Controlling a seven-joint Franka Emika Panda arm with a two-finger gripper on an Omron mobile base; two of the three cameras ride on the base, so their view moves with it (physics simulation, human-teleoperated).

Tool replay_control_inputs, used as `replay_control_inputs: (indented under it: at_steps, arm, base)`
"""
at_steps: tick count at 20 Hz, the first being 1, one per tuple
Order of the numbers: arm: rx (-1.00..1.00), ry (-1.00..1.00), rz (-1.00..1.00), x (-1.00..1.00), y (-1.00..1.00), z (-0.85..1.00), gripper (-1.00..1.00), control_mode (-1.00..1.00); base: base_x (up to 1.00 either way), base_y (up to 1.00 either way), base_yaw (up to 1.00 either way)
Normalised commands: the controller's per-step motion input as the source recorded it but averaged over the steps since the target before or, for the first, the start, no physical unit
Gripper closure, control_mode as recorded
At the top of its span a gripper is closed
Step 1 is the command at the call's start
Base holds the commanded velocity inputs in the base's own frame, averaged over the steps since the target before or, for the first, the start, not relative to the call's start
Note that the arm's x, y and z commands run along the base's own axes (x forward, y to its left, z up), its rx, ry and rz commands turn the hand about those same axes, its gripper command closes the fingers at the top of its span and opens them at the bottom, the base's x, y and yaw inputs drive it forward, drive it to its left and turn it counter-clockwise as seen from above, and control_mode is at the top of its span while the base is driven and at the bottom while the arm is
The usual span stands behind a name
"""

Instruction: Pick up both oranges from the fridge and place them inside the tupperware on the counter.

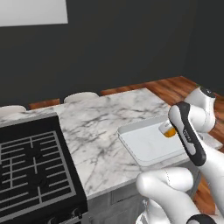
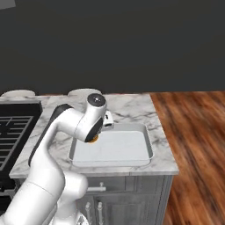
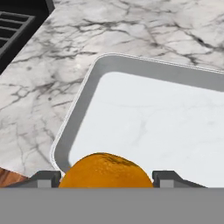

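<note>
The fingers (image 3: 105,179) pinched the bright orange (image 3: 105,170) from both sides, one tip at each flank of the fruit. Directly beyond and beneath them lay the tupperware (image 3: 81,100), its pale floor bare, resting on the marble bench (image 3: 39,83); the stovetop (image 3: 17,22) sat off to one side, well apart. From the base views, the orange (image 1: 169,131) hung over the tray's near edge (image 1: 131,151). This looked like the placing step for the first fruit. The next move likely called for lowering a little further inside the walls, then spreading the fingers to release it.
</note>
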Motion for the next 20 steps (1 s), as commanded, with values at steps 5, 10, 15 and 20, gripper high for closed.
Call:
replay_control_inputs:
  at_steps: [5, 10, 15, 20]
  arm:
    - [0.0, 0.07, 0.07, 0.6, -0.14, -0.35, 1.0, -1.0]
    - [0.0, 0.07, 0.1, 0.54, -0.07, -0.39, 1.0, -1.0]
    - [0.0, 0.02, 0.11, 0.45, 0.0, -0.55, 1.0, -1.0]
    - [0.0, 0.0, 0.04, 0.3, 0.0, -0.52, 1.0, -1.0]
  base:
    - [0.0, 0.0, 0.0]
    - [0.0, 0.0, 0.0]
    - [0.0, 0.0, 0.0]
    - [0.0, 0.0, 0.0]
